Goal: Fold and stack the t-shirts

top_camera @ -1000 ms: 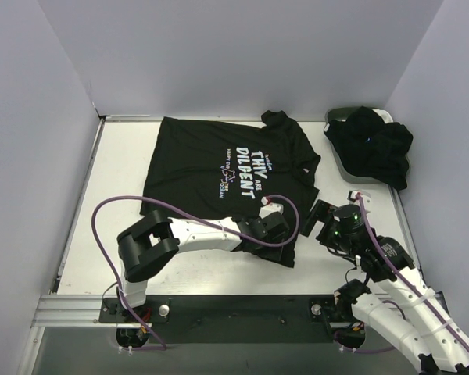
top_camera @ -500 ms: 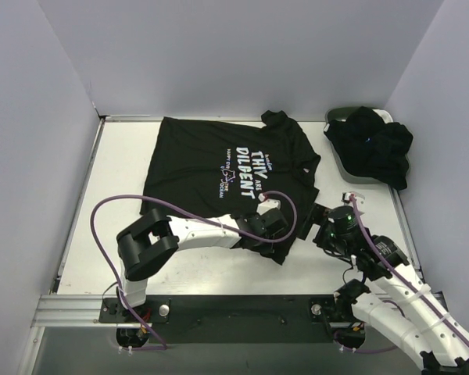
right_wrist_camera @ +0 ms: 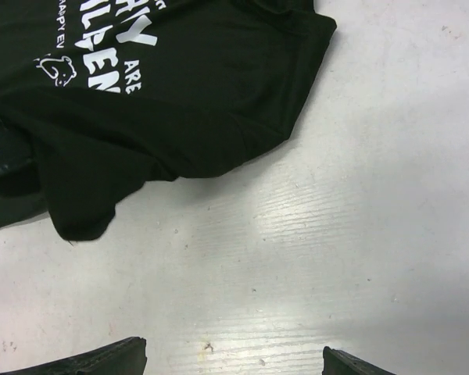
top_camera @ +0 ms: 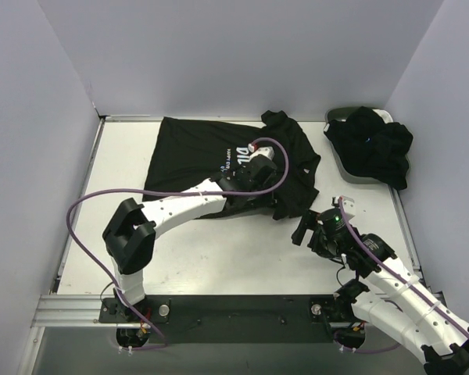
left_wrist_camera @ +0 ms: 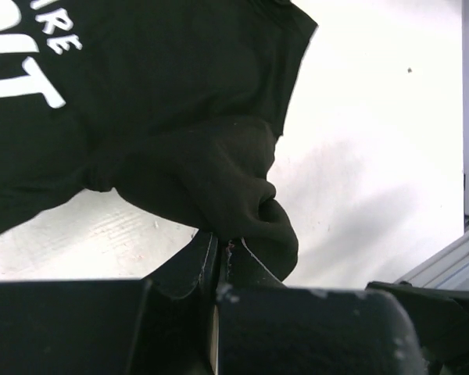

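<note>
Bottom right of the overhead view: the right gripper [top_camera: 306, 229] hangs low over the white table [top_camera: 219, 258] with its jaws spread wide and nothing between them. In its wrist cam you only see the two fingertips [right_wrist_camera: 109, 363] poking in at the bottom edge, bare tabletop between them. A corner of the printed t-shirt [right_wrist_camera: 180, 94] fills the upper left of that view.

Moving up to mid-frame, the left gripper [top_camera: 259, 181] reaches over the printed t-shirt [top_camera: 187, 156]. It's pinched tight on a bunched fold of the black cloth, which you can see clearly in the wrist cam [left_wrist_camera: 221, 254]. The shirt lies across the middle to upper part of the table, and the arm and gathered cloth cover most of the lettering.

Far upper right: a heap of black t-shirts [top_camera: 375, 144] spilling over the dark basket [top_camera: 340, 117].
</note>
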Controlling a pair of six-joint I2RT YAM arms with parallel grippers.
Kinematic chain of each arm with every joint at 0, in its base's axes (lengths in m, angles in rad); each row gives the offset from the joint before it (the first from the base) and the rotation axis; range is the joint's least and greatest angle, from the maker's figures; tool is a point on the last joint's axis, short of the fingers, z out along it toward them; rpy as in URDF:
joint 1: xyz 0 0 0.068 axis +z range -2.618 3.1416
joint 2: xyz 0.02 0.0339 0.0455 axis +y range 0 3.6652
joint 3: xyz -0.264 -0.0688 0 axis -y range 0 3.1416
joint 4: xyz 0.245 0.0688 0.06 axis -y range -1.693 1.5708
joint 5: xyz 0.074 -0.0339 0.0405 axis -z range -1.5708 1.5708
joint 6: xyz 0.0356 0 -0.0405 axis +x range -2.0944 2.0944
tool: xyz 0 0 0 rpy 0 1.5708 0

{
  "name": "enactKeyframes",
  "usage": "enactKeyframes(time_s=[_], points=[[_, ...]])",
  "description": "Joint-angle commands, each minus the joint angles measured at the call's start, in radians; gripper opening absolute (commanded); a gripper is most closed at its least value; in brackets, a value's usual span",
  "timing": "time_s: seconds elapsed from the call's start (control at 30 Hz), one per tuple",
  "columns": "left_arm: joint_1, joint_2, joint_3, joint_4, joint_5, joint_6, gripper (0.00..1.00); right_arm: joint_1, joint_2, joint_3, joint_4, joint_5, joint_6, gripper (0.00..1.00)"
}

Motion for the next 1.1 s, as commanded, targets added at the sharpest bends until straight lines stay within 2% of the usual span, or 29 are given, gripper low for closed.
enactKeyframes(time_s=[0.0, 0.13, 0.3, 0.37, 0.4, 0.43, 0.5, 0.53, 0.7, 0.9, 1.0, 1.07], points=[[0.036, -0.008, 0.038, 0.009, 0.052, 0.018, 0.00, 0.011, 0.005, 0.001, 0.005, 0.035, 0.001, 0.94], [0.068, 0.030, 0.023, 0.040, 0.076, 0.001, 0.00, 0.014, 0.006, 0.006, 0.005, 0.044, -0.002, 0.94], [0.141, 0.074, -0.036, 0.167, 0.136, -0.050, 0.00, 0.016, 0.012, 0.015, -0.004, 0.054, -0.010, 0.94], [0.169, 0.110, -0.059, 0.216, 0.194, -0.063, 0.04, 0.016, 0.028, 0.018, -0.004, 0.065, -0.016, 0.94], [0.181, 0.117, -0.068, 0.238, 0.208, -0.063, 0.09, 0.016, 0.035, 0.020, -0.006, 0.070, -0.020, 0.94], [0.207, 0.139, -0.071, 0.243, 0.213, -0.063, 0.41, 0.016, 0.055, 0.021, -0.006, 0.074, -0.020, 0.94], [0.230, 0.151, -0.086, 0.240, 0.214, -0.067, 0.69, 0.017, 0.080, 0.029, -0.001, 0.088, -0.024, 0.94], [0.253, 0.157, -0.093, 0.226, 0.201, -0.068, 0.97, 0.017, 0.106, 0.029, 0.002, 0.091, -0.027, 0.94], [0.321, 0.108, -0.191, 0.215, 0.154, -0.088, 0.97, 0.029, 0.218, 0.055, 0.066, 0.105, -0.065, 0.94], [0.332, -0.048, -0.333, 0.206, 0.107, -0.091, 0.97, 0.031, 0.461, 0.152, 0.163, 0.140, -0.137, 0.93], [0.329, -0.148, -0.439, 0.233, 0.121, -0.109, 0.98, 0.029, 0.593, 0.242, 0.204, 0.124, -0.163, 0.89], [0.327, -0.224, -0.508, 0.241, 0.116, -0.120, 0.97, 0.031, 0.690, 0.314, 0.215, 0.096, -0.181, 0.82]])
